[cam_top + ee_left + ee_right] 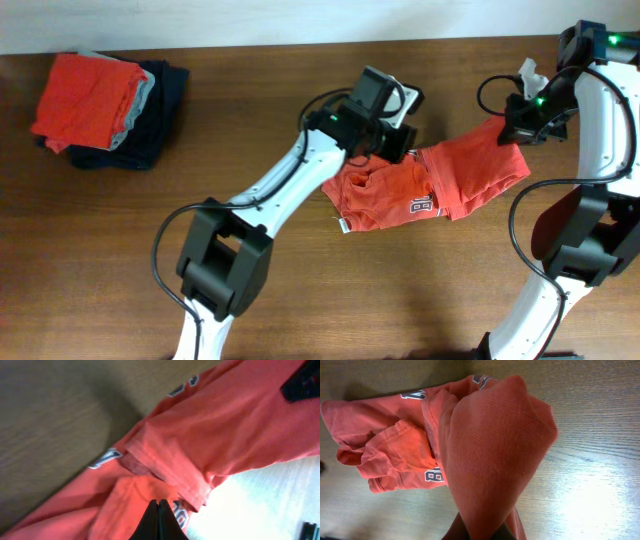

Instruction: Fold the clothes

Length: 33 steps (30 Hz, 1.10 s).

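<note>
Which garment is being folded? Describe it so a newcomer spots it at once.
On the wooden table, look just right of centre. The orange-red T-shirt lies crumpled there, one end gripped by the right hand. Unlike the orange-red shirt folded on the stack far left, it is loose and shows block lettering.
</note>
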Each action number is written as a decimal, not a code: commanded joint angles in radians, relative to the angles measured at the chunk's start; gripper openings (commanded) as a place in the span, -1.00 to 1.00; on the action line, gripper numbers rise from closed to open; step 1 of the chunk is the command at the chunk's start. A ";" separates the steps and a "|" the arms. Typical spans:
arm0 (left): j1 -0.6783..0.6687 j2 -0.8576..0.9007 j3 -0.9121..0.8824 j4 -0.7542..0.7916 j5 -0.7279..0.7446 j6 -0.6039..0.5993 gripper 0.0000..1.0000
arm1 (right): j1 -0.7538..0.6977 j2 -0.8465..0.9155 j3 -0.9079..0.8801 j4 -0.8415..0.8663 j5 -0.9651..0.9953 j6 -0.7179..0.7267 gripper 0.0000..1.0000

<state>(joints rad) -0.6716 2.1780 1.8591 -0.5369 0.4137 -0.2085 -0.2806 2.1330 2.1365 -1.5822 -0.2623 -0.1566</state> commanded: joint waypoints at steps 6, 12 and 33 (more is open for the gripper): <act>-0.055 0.115 0.006 0.038 0.129 -0.034 -1.00 | 0.005 -0.007 0.025 0.004 0.001 0.027 -0.92; -0.057 0.135 0.006 0.077 0.130 -0.034 -0.99 | 0.005 -0.007 0.025 0.004 -0.051 0.039 -0.92; -0.067 0.397 0.007 0.378 0.424 -0.458 -0.99 | 0.040 -0.007 0.025 0.003 -0.108 0.039 -0.92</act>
<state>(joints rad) -0.7433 2.5114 1.8599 -0.1841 0.7166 -0.5690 -0.2665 2.1330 2.1368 -1.5791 -0.3408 -0.1265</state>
